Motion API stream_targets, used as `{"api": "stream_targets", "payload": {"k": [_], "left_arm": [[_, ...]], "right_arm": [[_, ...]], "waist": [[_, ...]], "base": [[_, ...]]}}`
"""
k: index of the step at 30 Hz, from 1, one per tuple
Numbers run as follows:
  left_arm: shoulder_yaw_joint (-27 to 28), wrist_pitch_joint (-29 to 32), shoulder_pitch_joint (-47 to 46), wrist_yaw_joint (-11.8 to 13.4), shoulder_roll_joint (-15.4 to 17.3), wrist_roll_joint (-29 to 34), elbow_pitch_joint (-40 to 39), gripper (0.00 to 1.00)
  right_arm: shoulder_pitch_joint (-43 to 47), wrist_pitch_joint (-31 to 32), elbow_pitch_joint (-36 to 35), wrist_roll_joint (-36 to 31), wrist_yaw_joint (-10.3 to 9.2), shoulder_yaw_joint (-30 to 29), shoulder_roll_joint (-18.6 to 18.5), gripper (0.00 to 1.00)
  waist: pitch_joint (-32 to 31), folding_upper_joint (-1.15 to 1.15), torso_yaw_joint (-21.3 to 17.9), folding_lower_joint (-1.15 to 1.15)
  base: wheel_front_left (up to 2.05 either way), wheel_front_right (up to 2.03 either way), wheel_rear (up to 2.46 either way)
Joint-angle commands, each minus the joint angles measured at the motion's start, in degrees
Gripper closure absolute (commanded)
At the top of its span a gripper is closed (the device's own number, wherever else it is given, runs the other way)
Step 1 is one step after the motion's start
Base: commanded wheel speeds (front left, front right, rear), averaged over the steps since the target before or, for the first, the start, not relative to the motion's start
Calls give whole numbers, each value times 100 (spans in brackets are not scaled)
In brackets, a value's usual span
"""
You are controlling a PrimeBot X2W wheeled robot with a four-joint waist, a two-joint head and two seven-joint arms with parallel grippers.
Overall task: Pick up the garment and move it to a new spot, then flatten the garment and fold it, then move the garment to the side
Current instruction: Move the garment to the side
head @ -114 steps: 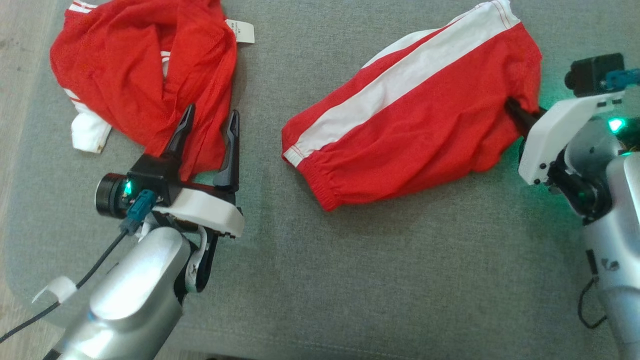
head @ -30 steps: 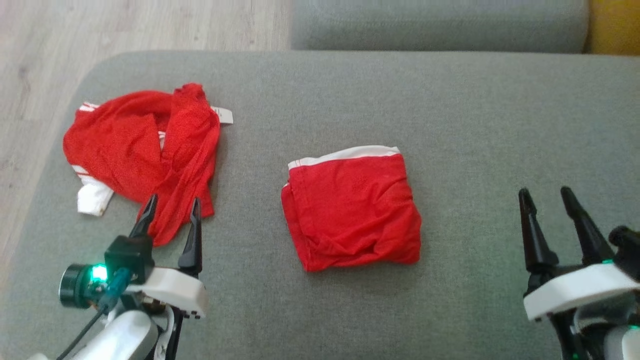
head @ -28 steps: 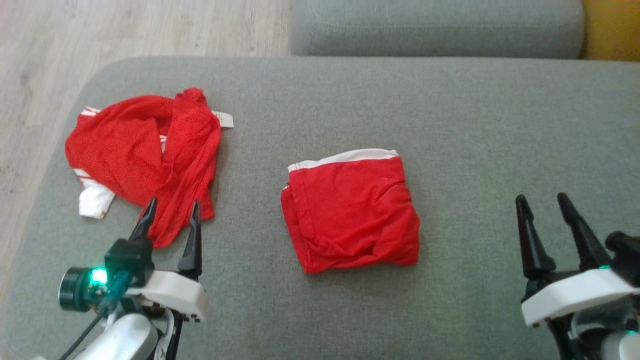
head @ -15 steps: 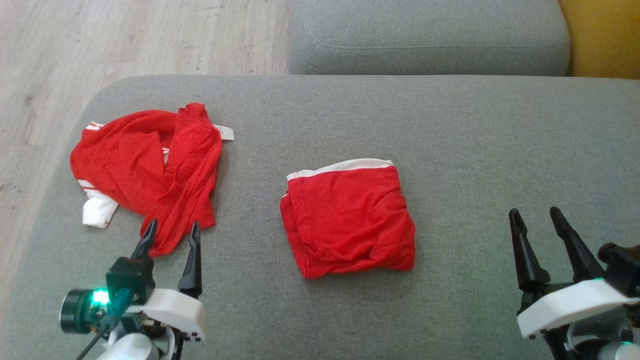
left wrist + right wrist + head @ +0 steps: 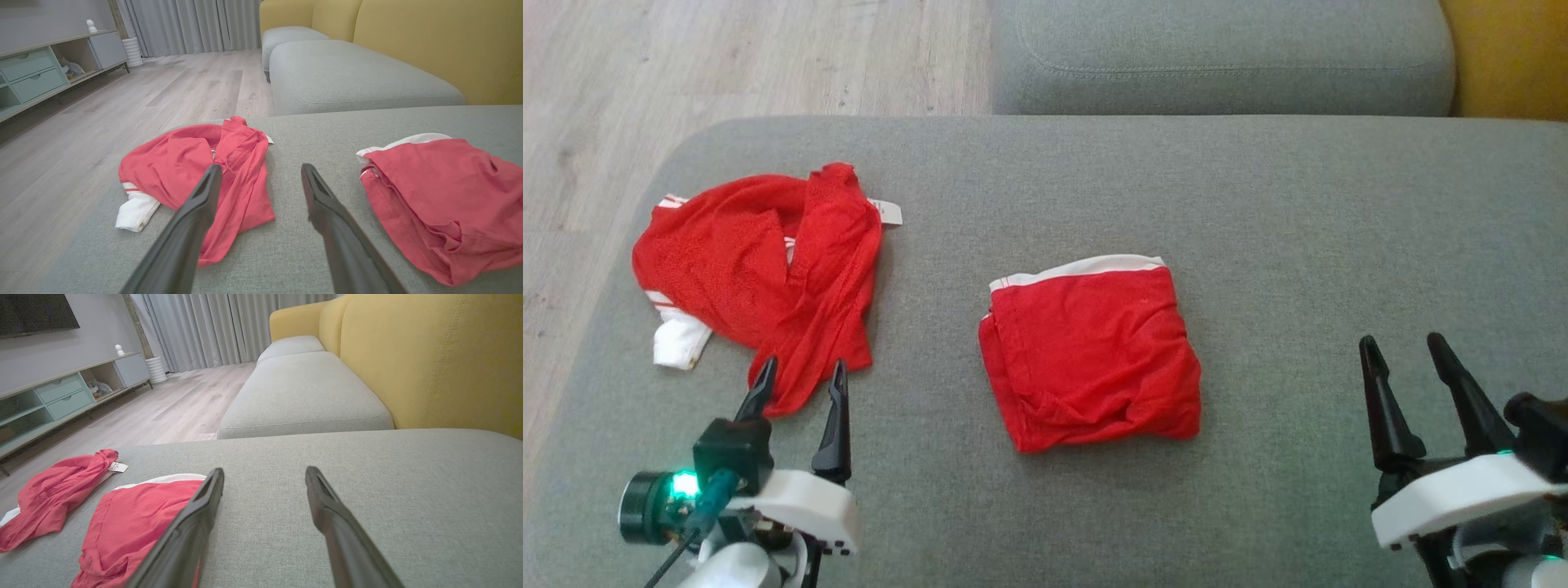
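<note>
Red and folded into a rough square, the garment (image 5: 1090, 355) lies flat at the centre of the head view on the grey sofa seat (image 5: 1282, 245), with a white band along its upper edge. Nothing grips it. In the left wrist view it sits at the right of the frame (image 5: 441, 200), and in the right wrist view at the lower left (image 5: 135, 522).

At the lower right of the head view the right gripper (image 5: 1401, 341) points up the frame, well apart from the garment. Its jaws stand wide and hold nothing, with bare grey fabric between them.

At the lower left the left gripper (image 5: 804, 367) has its jaws equally wide and empty. Their tips lie over the lower hem of a second red garment (image 5: 760, 278), which is crumpled at the left of the frame. Whether they touch it I cannot tell. That heap shows a white cuff (image 5: 678, 343) at its lower left and a white label (image 5: 888, 212) at its upper right.

Pale wood floor (image 5: 727, 57) fills the upper left, another grey cushion (image 5: 1217, 57) runs along the top, and yellow upholstery (image 5: 1511, 57) shows in the upper right corner.
</note>
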Motion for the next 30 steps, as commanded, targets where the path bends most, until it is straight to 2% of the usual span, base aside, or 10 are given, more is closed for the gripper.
{"api": "stream_targets", "payload": {"k": [1,9,19,22,28,29,30], "left_arm": [[287,-89,-311,59,180,-8,-150,0],[344,-239,-651,-3,38,43,-139,0],[351,-638,-1226,-201,-438,197,130,0],[367,-722,-1314,-254,-576,224,247,0],[481,-837,-1349,-317,-750,313,391,0],[512,-850,-1340,-330,-774,337,391,0],[552,-861,-1332,-344,-798,372,377,0]], "right_arm": [[-277,-32,-265,-78,-4,103,-34,0],[-744,-125,-38,-160,-4,329,-149,0],[-1539,-265,1662,174,-4,1163,-323,0],[-1652,-142,2161,298,-4,1345,-333,0],[-1689,640,2784,552,-4,1551,-379,0],[-1688,777,2822,599,-4,1576,-394,23],[-1697,832,2815,625,-4,1585,-416,100]], "waist": [[42,0,10,0],[491,0,225,0],[1092,0,782,0],[1142,0,908,0],[1101,0,1032,0],[1088,0,1042,0],[1078,0,1052,0]], "base": [[0,0,0],[0,0,0],[0,0,0],[0,0,0],[0,0,0],[0,0,0],[0,0,0]]}}
